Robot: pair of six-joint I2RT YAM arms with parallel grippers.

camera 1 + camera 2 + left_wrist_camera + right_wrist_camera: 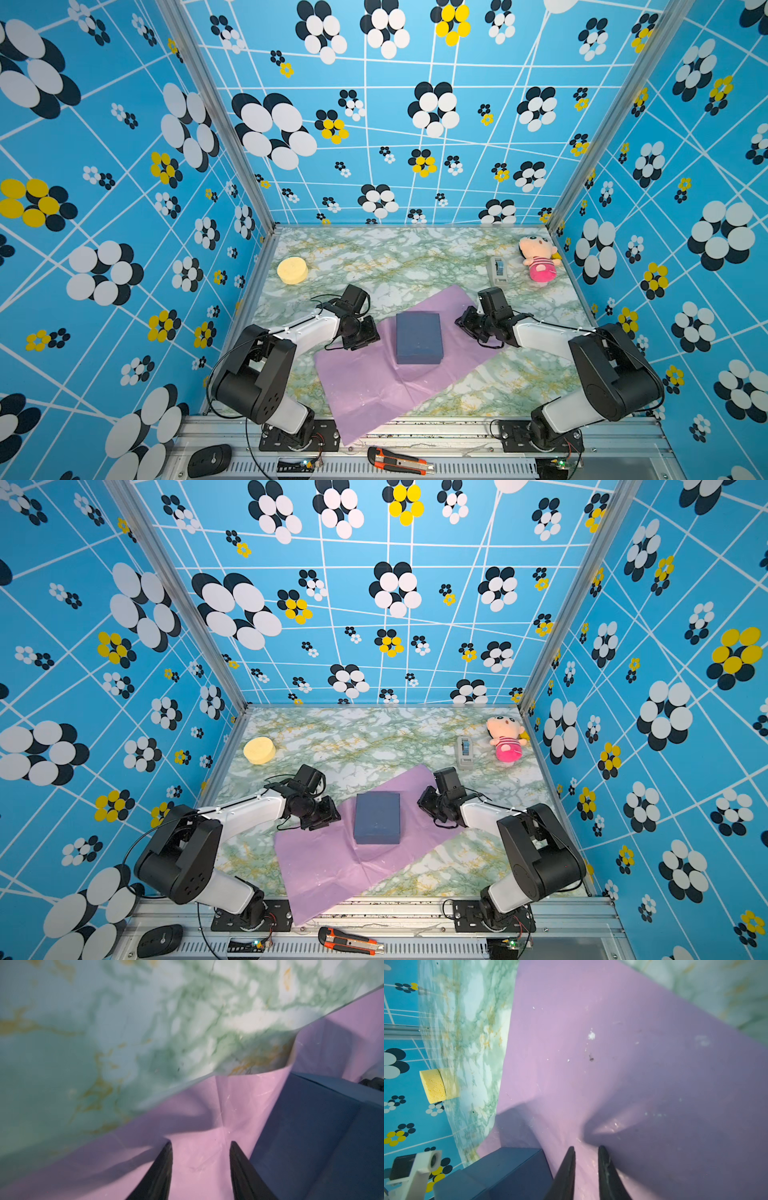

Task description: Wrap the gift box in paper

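Left gripper (201,1144) sits low over the paper (365,386), fingers (160,1172) parted, with only lilac sheet and one crease showing between them. It is released, just beside the gift box (417,338). Right gripper (586,1147) is on the box's other side, jaws narrowly apart and paper puckered at the tips; whether it pinches a fold cannot be told. The navy gift box, lid on, rests flat on the middle of the sheet, between both grippers and apart from each. The paper lies lilac side up, slantwise on the marbled table (395,257), its near corner over the front rail (436,424). Farther back are a yellow sponge (292,270) at far left, and a grey tape dispenser (498,271) and pink doll (539,257) at far right.
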